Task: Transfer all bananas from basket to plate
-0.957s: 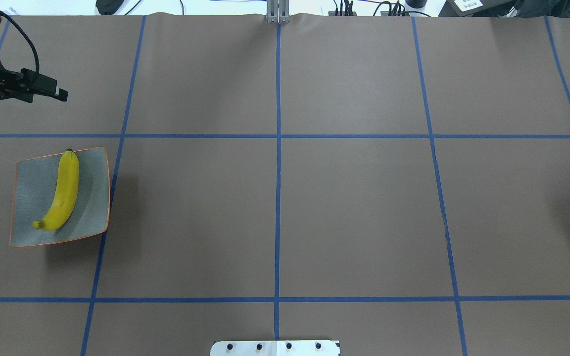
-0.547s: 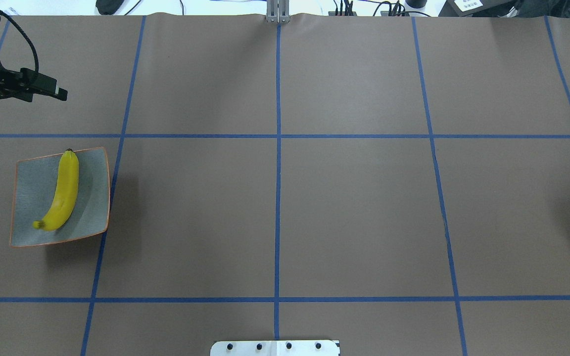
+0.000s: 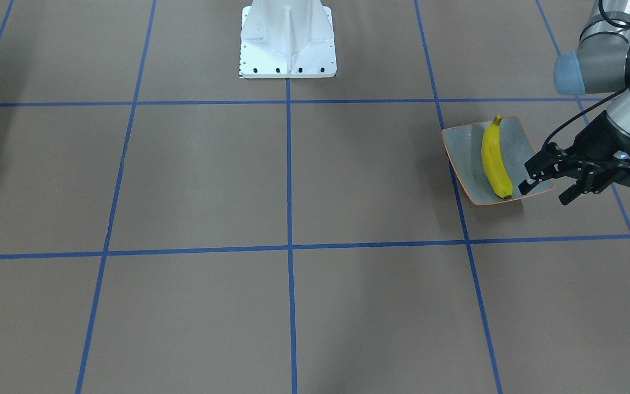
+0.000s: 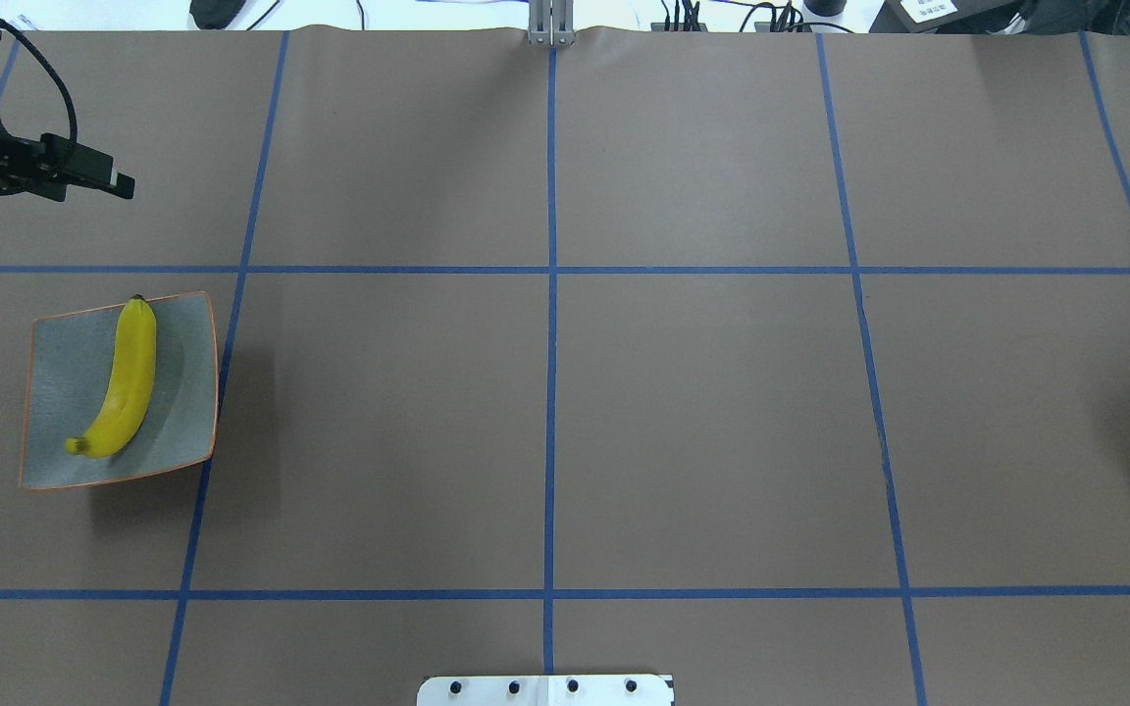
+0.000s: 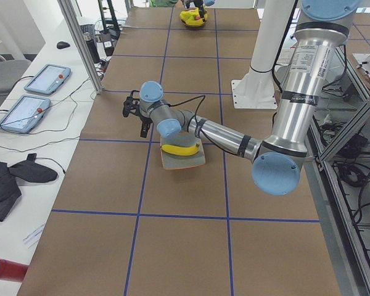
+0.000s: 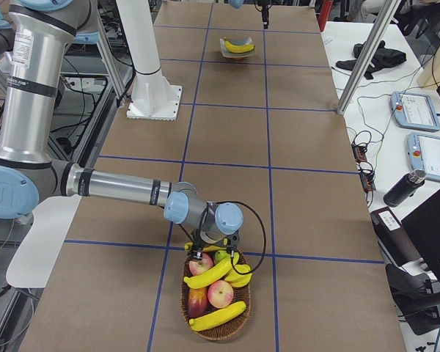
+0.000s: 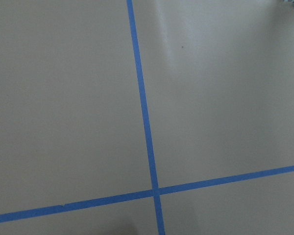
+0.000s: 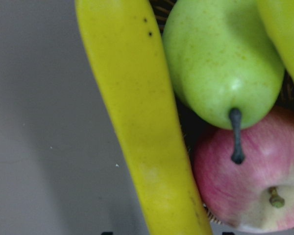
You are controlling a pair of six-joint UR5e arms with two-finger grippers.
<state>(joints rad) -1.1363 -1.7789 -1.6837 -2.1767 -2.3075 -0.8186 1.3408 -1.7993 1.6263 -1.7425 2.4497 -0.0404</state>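
Plate: a square grey-blue plate [image 4: 65, 392] with a matte face, upturned edges and a thin orange rim, at the left of the overhead view.
Banana on plate: one smooth, gently curved yellow banana [image 4: 128, 382] with dark tips lies lengthwise on it.
Basket: a round woven wicker basket [image 6: 238, 326] at the bottom of the exterior right view.
Fruit in basket: four more bananas [image 6: 209, 273] are heaped with red apples [image 6: 220, 293].
Wrist close-up: waxy yellow skin with dark specks lies beside a speckled green pear [image 8: 220, 63] with a dark stem.
Left gripper: the black left gripper [image 3: 546, 186] hangs off the plate with its fingers spread and nothing between them.
Right gripper: the right gripper [image 6: 207, 257] is low over the basket's near rim; its jaws stand open.
Table: a flat brown cover [image 4: 702, 422] gridded with blue tape.
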